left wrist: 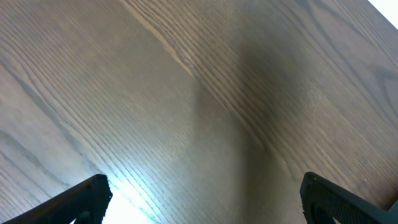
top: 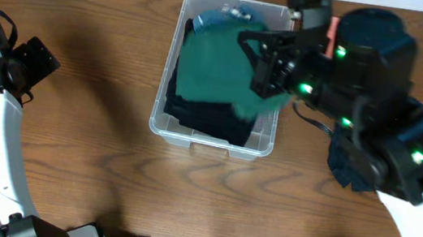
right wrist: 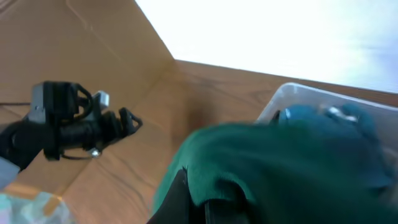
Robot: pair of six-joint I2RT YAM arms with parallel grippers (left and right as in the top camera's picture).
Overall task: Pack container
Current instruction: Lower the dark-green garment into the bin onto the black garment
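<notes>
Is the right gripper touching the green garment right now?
Touching. The right wrist view shows the green garment pinched in the shut right gripper, draping over the container.

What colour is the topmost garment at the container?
Green; the garment shows best in the overhead view.

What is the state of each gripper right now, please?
Left gripper: open, holding nothing, over the brown wooden table.
Right gripper: closed on the green fabric garment, above the clear rectangular plastic container.
</notes>
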